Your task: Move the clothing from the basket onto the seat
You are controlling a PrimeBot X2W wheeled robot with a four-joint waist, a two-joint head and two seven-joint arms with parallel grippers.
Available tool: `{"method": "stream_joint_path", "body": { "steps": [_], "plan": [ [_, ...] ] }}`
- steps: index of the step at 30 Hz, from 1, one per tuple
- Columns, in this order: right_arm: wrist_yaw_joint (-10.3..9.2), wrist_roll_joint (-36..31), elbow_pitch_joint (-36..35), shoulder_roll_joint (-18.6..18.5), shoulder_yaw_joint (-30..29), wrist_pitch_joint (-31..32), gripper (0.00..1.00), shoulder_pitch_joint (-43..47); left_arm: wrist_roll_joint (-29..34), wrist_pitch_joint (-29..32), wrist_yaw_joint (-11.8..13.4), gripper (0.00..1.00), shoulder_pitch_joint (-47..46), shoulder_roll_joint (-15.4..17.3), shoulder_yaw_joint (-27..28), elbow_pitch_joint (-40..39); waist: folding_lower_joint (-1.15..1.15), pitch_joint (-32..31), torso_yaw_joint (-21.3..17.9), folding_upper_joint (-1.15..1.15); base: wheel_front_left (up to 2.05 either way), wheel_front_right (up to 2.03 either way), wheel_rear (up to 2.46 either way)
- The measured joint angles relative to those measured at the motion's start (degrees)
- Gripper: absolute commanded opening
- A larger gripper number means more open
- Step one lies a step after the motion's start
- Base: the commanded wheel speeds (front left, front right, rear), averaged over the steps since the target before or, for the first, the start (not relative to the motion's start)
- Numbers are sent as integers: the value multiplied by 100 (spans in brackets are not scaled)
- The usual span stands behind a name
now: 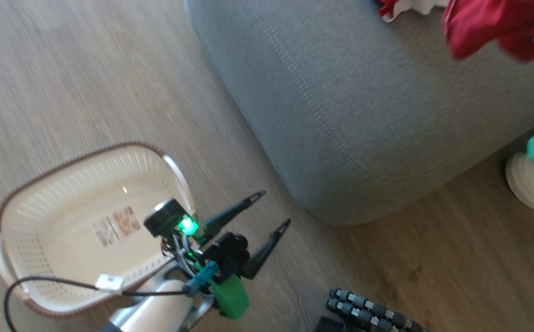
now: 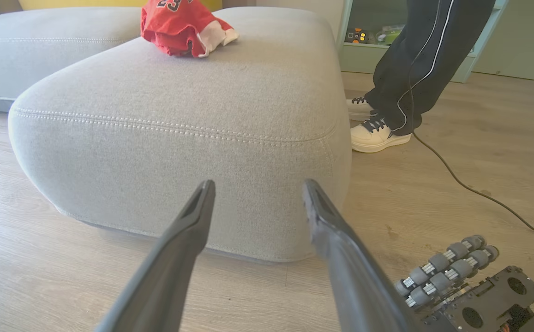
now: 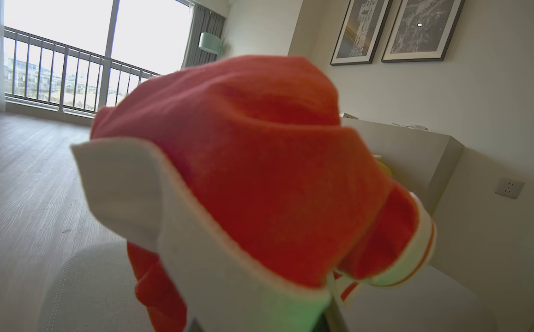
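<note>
The cream basket (image 1: 22,212) stands on the floor at the lower left, holding nothing but its label sticker. My left gripper (image 1: 273,210) hovers open between the basket and the grey seat (image 1: 363,115), its fingers (image 2: 193,226) pointing at the seat's (image 2: 179,152) rounded side. One red garment (image 2: 179,25) printed with 23 lies crumpled on top of the seat. A second red garment with white trim (image 3: 267,184) hangs above the seat from my right gripper, which is shut on it with its fingers hidden by the cloth. That garment (image 1: 493,27) appears blurred at the top right of the head view.
A person in dark trousers (image 2: 423,55) and white shoes (image 2: 377,136) stands just right of the seat; one shoe (image 1: 527,180) is near my right side. A black cable (image 2: 470,184) trails over the wooden floor. My base's rollers (image 2: 447,267) sit at the lower right.
</note>
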Motion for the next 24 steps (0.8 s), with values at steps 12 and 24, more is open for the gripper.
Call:
{"method": "stream_joint_path", "body": {
  "steps": [12,24],
  "plan": [
    [1,90,1095,-424,-552,-1,0,-2030,89,0,-7,100,-678,653,-192,-9,0,1352,224,0,0,0,0],
    [1,-119,3058,-775,-1028,-1,0,-3320,88,0,14,100,-1096,890,-309,-108,-1,2223,759,0,0,0,0]
  ]
}}
